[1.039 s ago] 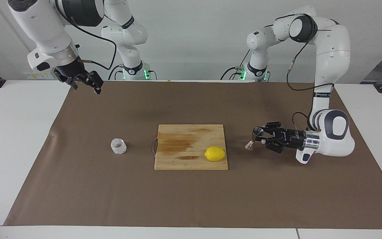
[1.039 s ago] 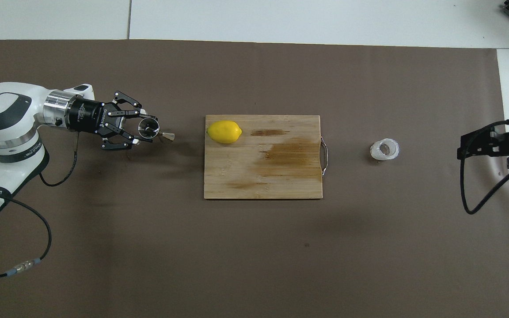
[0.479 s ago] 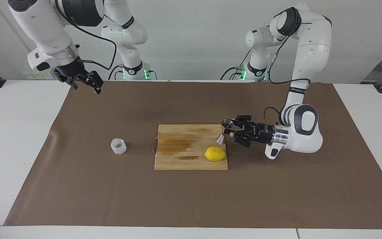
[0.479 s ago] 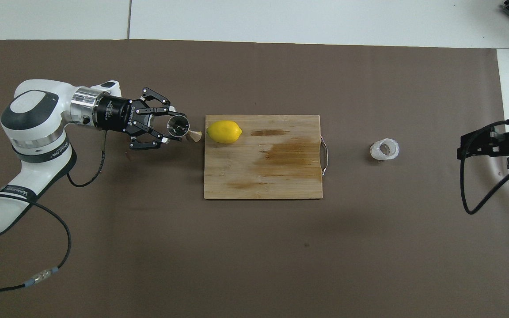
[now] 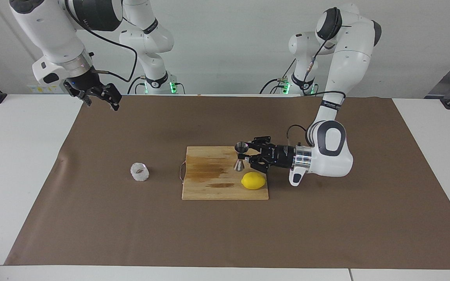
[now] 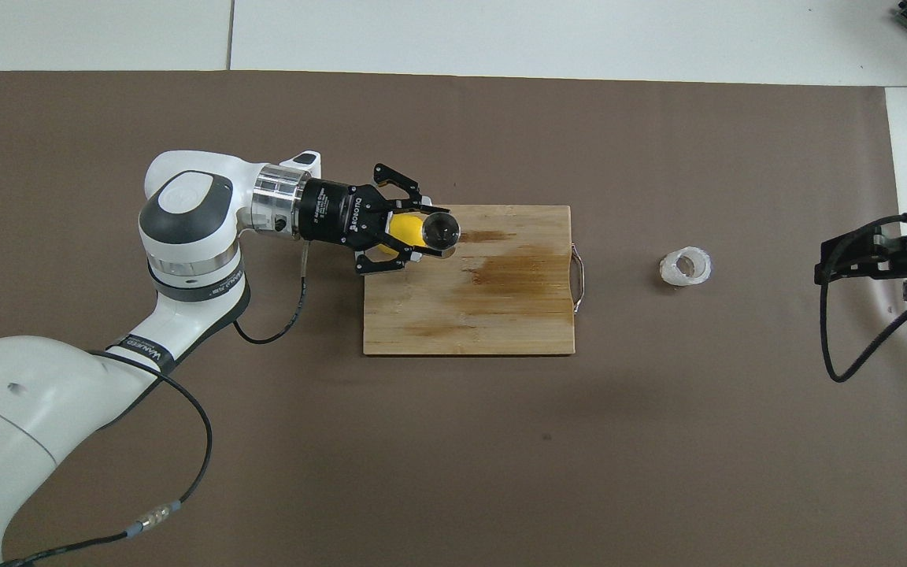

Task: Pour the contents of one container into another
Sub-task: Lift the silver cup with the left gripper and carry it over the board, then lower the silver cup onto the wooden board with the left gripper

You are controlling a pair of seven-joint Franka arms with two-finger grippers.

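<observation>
Steel jigger (image 5: 241,157) sits upright (mid-frame), pinched at its waist by the left gripper (image 5: 247,157) over the cutting board (image 5: 209,183). Glass cup (image 5: 139,171) stands centre-left on the brown mat. Right gripper (image 5: 100,96) waits upper left, fingers apart.

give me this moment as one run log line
left gripper: shut on jigger, over cutting board | right gripper: open, waiting at its table end | glass cup: on mat, untouched | lemon: on board
</observation>
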